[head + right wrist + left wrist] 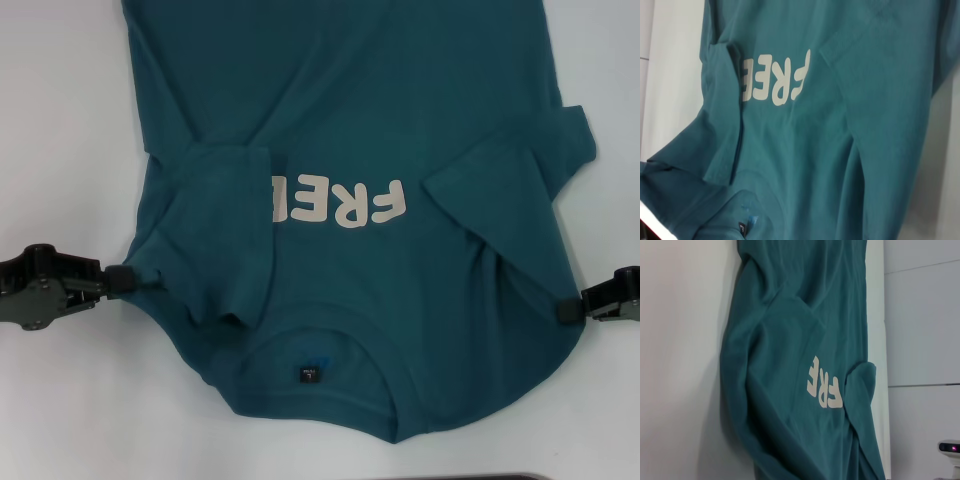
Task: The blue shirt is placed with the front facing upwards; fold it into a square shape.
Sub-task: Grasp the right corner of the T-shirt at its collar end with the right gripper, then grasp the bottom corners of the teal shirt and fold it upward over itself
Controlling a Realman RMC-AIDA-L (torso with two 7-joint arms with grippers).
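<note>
The blue shirt (400, 100) lies front up on the white table, collar and dark neck label (307, 374) toward me. The pale letters (340, 205) are partly covered by the left sleeve (225, 230), which is folded inward; the right sleeve (500, 190) is folded in too. My left gripper (122, 279) is shut on the shirt's left shoulder edge. My right gripper (568, 310) is closing on the right shoulder edge. The shirt also shows in the left wrist view (790, 340) and in the right wrist view (840, 150), creased and slightly lifted.
The white table (60, 120) shows bare on both sides of the shirt and in front of the collar. A dark strip (500, 476) marks the near edge. A small grey device (950, 446) sits off to the side in the left wrist view.
</note>
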